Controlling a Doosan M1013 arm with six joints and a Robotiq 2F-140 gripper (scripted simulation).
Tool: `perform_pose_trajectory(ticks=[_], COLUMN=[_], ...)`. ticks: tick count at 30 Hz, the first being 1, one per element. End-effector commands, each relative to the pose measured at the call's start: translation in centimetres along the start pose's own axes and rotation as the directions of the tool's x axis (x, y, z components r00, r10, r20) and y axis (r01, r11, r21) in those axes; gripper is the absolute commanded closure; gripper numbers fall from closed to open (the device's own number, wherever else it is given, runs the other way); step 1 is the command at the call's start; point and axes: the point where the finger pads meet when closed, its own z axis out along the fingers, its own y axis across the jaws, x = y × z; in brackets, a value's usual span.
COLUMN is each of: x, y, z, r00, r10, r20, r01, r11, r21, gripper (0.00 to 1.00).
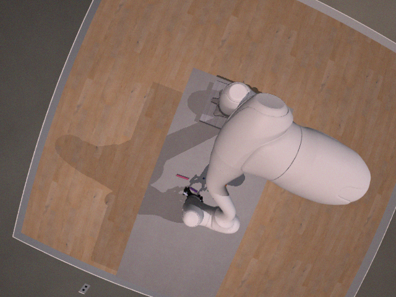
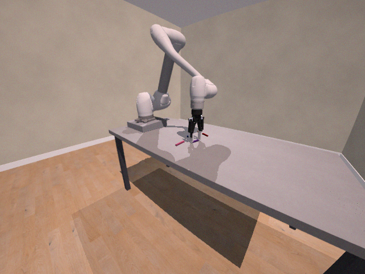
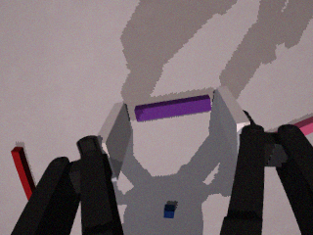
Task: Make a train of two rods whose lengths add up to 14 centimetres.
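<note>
A purple rod (image 3: pixel 174 108) lies flat on the grey table, crosswise between my gripper's (image 3: pixel 171 120) two fingertips. The fingers stand open, with a thin gap at each end of the rod. The gripper (image 2: pixel 195 136) points straight down, low over the table. A pink rod (image 2: pixel 179 143) lies to the left of the purple rod (image 2: pixel 195 141) in the exterior view, and its end shows at the right edge of the wrist view (image 3: pixel 301 124). A red rod (image 3: pixel 22 170) lies at the wrist view's left edge. A small blue rod (image 3: pixel 170 210) lies beside the gripper, towards the arm's base.
The arm's base (image 2: pixel 145 125) stands at the middle of the table's left end. In the top view the arm hides much of the table beside the rods. The table's near edge runs close to the pink rod.
</note>
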Motion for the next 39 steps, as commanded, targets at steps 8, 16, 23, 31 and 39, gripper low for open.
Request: perform_pose_trajectory(ticks=[8, 16, 23, 31, 39], x=[0.0, 0.0, 0.0, 0.0, 0.0], y=[0.0, 0.0, 0.0, 0.0, 0.0], z=[-3.6, -7.1, -8.3, -8.3, -8.3], r00=[1.000, 1.000, 1.000, 1.000, 1.000], r10=[0.000, 0.000, 0.000, 0.000, 0.000], r20=[0.000, 0.000, 0.000, 0.000, 0.000], r01=[0.000, 0.000, 0.000, 0.000, 0.000], r11=[1.000, 1.000, 1.000, 1.000, 1.000], r21=[0.000, 0.000, 0.000, 0.000, 0.000], gripper=[0.52, 0.52, 0.52, 0.00, 0.00])
